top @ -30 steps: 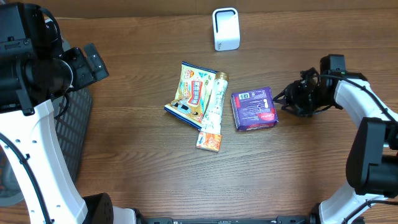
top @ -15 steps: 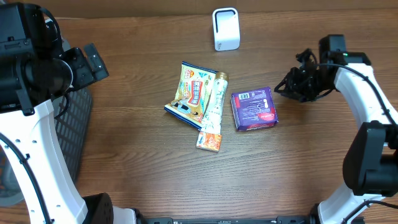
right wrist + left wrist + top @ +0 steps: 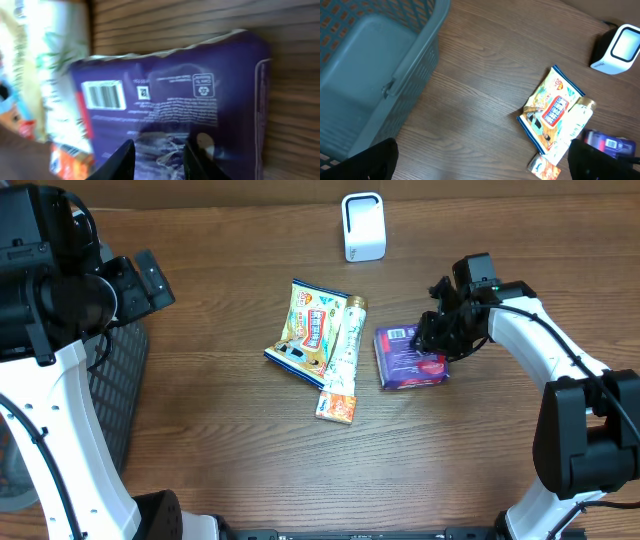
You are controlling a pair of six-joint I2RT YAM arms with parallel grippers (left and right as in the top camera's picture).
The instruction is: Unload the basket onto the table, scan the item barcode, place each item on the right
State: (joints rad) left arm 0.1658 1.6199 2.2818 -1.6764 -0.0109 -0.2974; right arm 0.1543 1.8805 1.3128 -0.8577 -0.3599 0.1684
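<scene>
1. At the far left, a grey-blue mesh basket stands on the wooden table, beside the base of the left arm.
2. The left gripper hangs above the basket's inner edge, well apart from every item. In its wrist view the two dark fingers sit at opposite corners of the frame, spread wide with nothing between them.
3. Near the middle of the table lies a yellow snack packet with a blue border, flat and tilted.
4. A white tube lies along the snack packet's right edge, partly over it.
5. A small orange packet lies at the lower end of the tube, touching it.
6. The white scanner stands upright near the far edge of the table, apart from the items.
7. The purple packet lies flat just to the right of the tube, well apart from the scanner, with its barcode facing up.
8. The right gripper is over the purple packet's right half. Its fingers stand a narrow gap apart, clamping nothing; whether they touch the wrapper cannot be told.
</scene>
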